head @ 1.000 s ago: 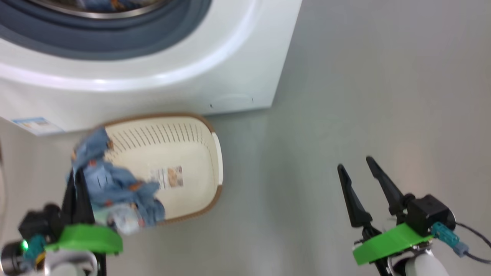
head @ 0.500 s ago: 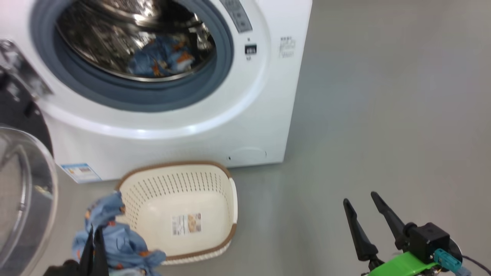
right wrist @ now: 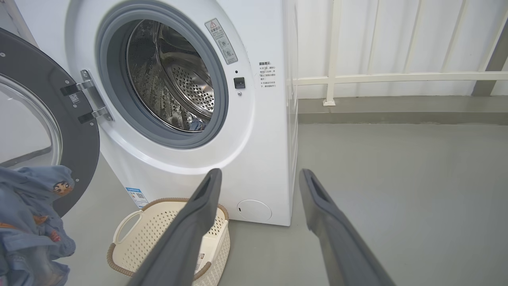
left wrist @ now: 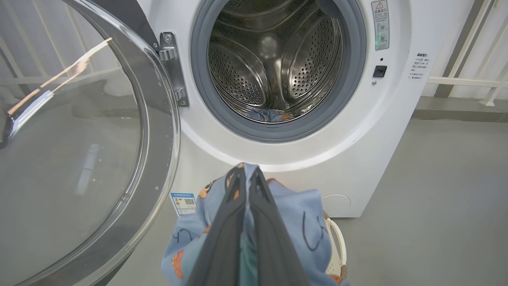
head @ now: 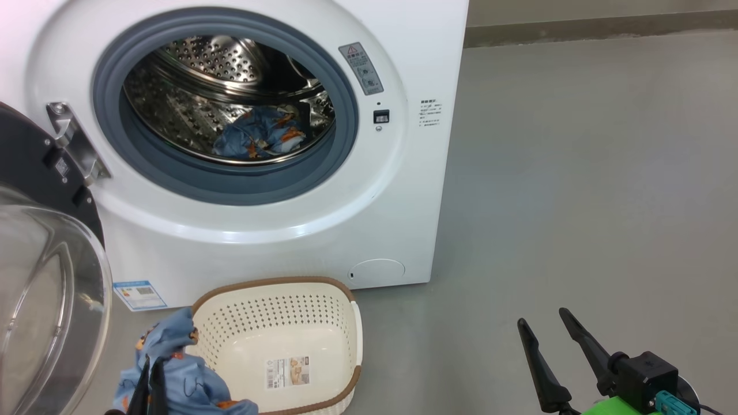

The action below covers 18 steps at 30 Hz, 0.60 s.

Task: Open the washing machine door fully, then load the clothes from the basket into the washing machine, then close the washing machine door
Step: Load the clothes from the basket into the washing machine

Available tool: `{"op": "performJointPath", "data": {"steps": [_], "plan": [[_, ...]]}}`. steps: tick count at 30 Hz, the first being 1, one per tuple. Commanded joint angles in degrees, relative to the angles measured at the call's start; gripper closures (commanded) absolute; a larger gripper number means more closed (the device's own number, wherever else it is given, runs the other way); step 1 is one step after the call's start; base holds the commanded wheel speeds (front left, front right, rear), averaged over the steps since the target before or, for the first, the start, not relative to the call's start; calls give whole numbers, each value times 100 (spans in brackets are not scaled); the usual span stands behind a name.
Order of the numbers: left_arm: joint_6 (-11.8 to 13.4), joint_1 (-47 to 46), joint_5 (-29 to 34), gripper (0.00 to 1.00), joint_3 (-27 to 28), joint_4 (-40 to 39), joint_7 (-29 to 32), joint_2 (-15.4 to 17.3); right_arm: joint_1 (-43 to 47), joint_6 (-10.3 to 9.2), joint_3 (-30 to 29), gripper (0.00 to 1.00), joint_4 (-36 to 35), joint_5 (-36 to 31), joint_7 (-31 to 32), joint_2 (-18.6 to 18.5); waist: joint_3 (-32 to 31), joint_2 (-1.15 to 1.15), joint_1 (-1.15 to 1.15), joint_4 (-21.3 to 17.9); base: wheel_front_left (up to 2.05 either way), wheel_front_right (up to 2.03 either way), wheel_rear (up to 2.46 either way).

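Left wrist view: left gripper is pinching seemingly soft, light clothes mid-bundle, fabric drooping either side; machine gaping ahead; right gripper idling, fingers spread.

Grey floor, washing machine, basket

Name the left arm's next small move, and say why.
Probably raise the left gripper forward and up toward the drum opening. Its fingers are shut on a light-blue bundle held up beside the basket, the washing machine door stands wide open, and another bundle already lies in the drum, so the way looks clear.
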Motion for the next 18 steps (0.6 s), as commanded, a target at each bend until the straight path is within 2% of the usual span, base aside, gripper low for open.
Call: {"op": "performJointPath", "data": {"steps": [1, 18], "plan": [[56, -124, 25, 100, 191, -209, 8, 101, -52, 16, 153, 0, -197, -32, 20, -19, -27, 0, 0, -21, 0, 0, 0], [110, -69, -53, 100, 150, -274, 57, 96, -35, 16, 155, 0, -204, -76, 52, -19, -98, 0, 0, -101, 0, 0, 0]]}}
